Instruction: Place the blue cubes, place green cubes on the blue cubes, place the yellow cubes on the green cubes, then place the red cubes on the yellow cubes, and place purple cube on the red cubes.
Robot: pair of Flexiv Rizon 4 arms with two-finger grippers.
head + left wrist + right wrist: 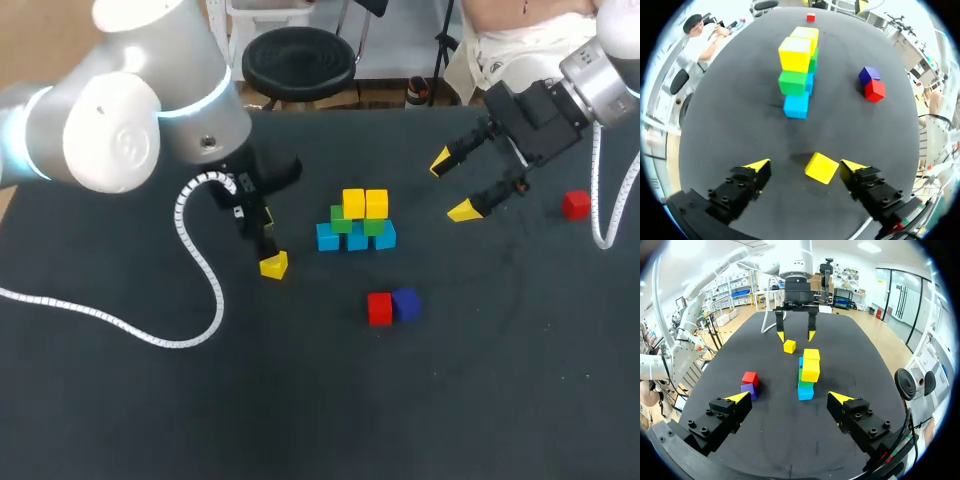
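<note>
Three blue cubes (357, 240) form a row running side to side across the dark surface (300, 400); they carry two green cubes (375, 226), which carry two yellow cubes (353, 203). A third yellow cube (821, 167) lies flat, apart from the stack, turned corner-on (a cube has no long axis) between the spread fingers of the left tool (805, 166); it sits nearer one finger. One red cube (379, 309) touches the single purple cube (406, 303) near the stack; a second red cube (575, 205) lies well apart, beyond the right tool (451, 186), whose fingers are spread wide above the surface.
</note>
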